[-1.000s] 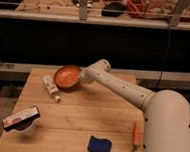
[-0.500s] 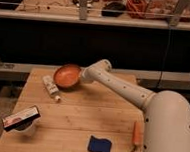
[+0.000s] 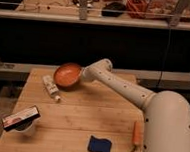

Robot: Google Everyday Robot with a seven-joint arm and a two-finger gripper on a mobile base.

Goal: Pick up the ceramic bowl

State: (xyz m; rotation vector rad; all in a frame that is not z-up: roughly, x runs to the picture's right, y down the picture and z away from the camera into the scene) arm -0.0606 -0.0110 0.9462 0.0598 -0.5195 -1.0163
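Note:
The orange ceramic bowl [image 3: 67, 75] is at the far left-centre of the wooden table [image 3: 85, 115], tilted so its inside faces the camera and held slightly off the surface. My gripper [image 3: 82, 74] is at the bowl's right rim and shut on it. The white arm runs from there down to the right. The fingers are mostly hidden behind the bowl's rim and the wrist.
A white tube [image 3: 51, 87] lies just left of and below the bowl. A white cup with a flat dark box on top [image 3: 20, 120] stands front left. A blue sponge [image 3: 99, 145] and an orange stick-like item [image 3: 137, 134] lie at the front right. A dark shelf is behind the table.
The bowl has risen slightly and tilted a little more toward the camera. The arm has barely moved.

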